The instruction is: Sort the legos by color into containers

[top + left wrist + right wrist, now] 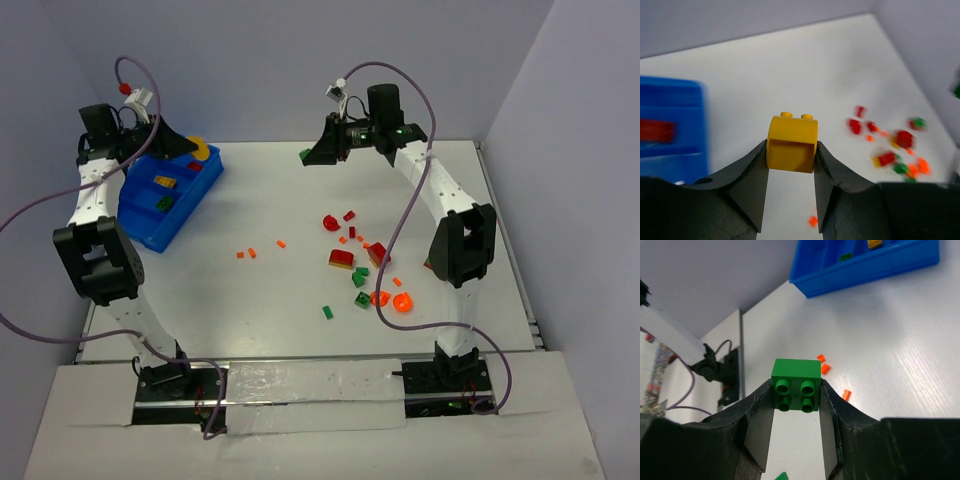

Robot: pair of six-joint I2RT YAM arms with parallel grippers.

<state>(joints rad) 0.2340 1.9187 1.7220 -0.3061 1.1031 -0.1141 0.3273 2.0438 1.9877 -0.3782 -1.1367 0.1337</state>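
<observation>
Bricks in hand number two, one per gripper. The left gripper (pixel 791 159) pinches a yellow brick (pixel 792 136) by the far end of the blue bin (pixel 195 208) (one bin only, far left). The right gripper (pixel 796 392) clamps a green brick (pixel 796 372) raised over the table (pixel 270 190). Three tiny orange bits (pixel 252 251) lie apart from the main scatter (pixel 365 270) near the right arm.
</observation>
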